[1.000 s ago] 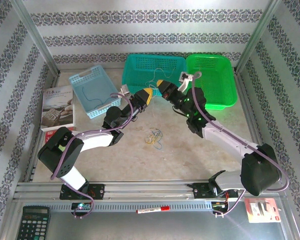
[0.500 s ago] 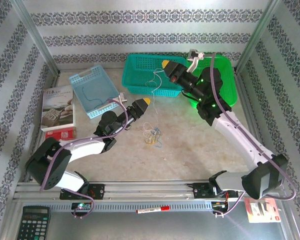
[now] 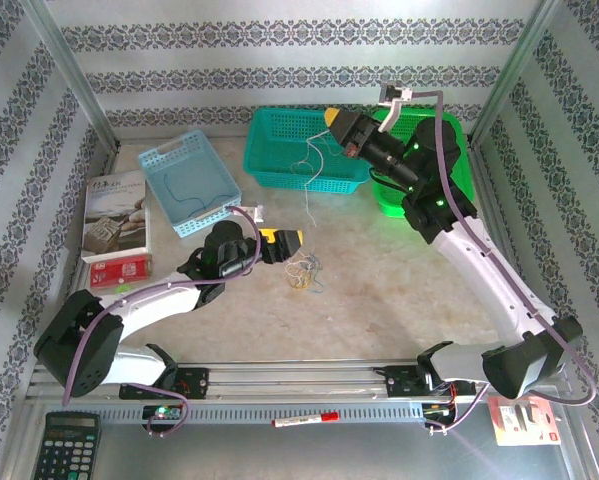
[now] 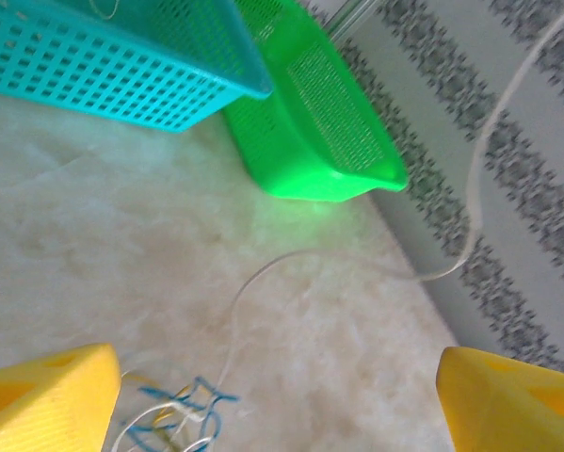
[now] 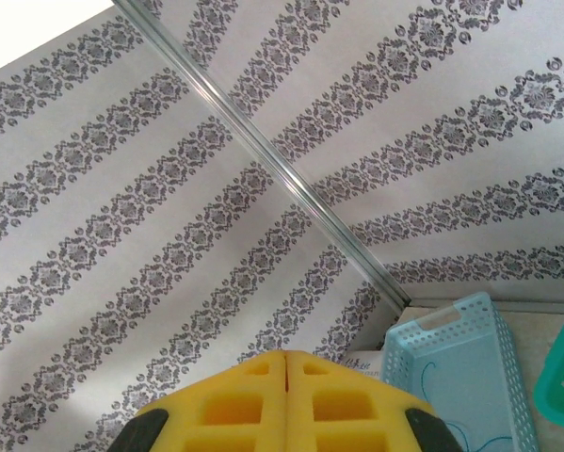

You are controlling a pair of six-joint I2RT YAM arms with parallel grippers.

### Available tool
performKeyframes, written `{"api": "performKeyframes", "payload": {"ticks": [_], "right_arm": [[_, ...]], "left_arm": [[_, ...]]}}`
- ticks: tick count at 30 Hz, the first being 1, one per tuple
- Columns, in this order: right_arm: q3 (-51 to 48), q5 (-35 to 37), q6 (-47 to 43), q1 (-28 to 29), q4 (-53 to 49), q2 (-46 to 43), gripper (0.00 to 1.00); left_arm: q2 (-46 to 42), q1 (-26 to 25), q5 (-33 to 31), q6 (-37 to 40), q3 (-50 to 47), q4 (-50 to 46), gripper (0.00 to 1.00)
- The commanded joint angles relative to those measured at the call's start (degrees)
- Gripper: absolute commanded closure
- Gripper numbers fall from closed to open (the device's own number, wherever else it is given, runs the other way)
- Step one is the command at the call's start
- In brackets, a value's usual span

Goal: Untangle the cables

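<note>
Untangling under way, with most of the knot left to do: the right pincer (image 3: 333, 120) is raised above the teal basket (image 3: 274, 150) at the far side of the worktop (image 3: 379, 300), pads clenched together, and by the look of it it grips the top end of a white strand (image 4: 473, 212); that strand hangs down and trails to the clump of cables (image 3: 304, 272) lying on the bare marbled surface near the middle; the left pincer (image 3: 280, 238) is moving in the air near the clump, jaws spread wide and grasping nothing; the clump itself is a small snarl of blue, white and yellow-tan loops; a thin blue strand (image 5: 456, 439) appears to lie in the light-blue basket (image 5: 451, 377), perhaps one wire already sorted, though it is too fine to be sure; on this showing one strand is part-way out, its lower end not yet free of the clump, and the other loops are yet to be pulled apart.
</note>
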Motion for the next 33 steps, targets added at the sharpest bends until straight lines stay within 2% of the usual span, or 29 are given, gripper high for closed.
{"api": "performKeyframes", "payload": {"ticks": [1, 15, 17, 20, 24, 29, 33], "right_arm": [[2.93, -1.58, -1.65, -0.45, 0.02, -0.39, 1.00], [5.48, -1.66, -2.05, 0.08, -0.77, -0.87, 1.00], [6.12, -1.59, -2.35, 0.04, -1.05, -0.79, 1.00], [7.96, -1.89, -2.70, 0.04, -1.77, -0.54, 1.00], [12.21, -2.33, -3.51, -0.29, -3.31, 0.45, 1.00], [19.72, -3.08, -3.73, -2.01, -4.88, 2.49, 1.00], [25.88, -3.23, -3.32, -3.72, -5.55, 4.36, 1.00]], "left_arm": [[2.04, 0.06, 0.94, 6.12, 1.18, -5.30, 0.13], [14.24, -2.91, 0.52, 11.03, 11.09, -7.73, 0.16], [15.99, -3.16, 0.61, 11.11, 12.19, -7.47, 0.22], [18.65, -3.45, 0.50, 11.08, 13.30, -6.73, 0.37], [21.71, -3.73, 0.61, 10.89, 14.21, -6.26, 0.52], [24.03, -3.80, 0.70, 10.51, 13.38, -5.67, 0.62], [25.01, -3.89, 0.69, 9.91, 11.74, -4.59, 0.63]]}}
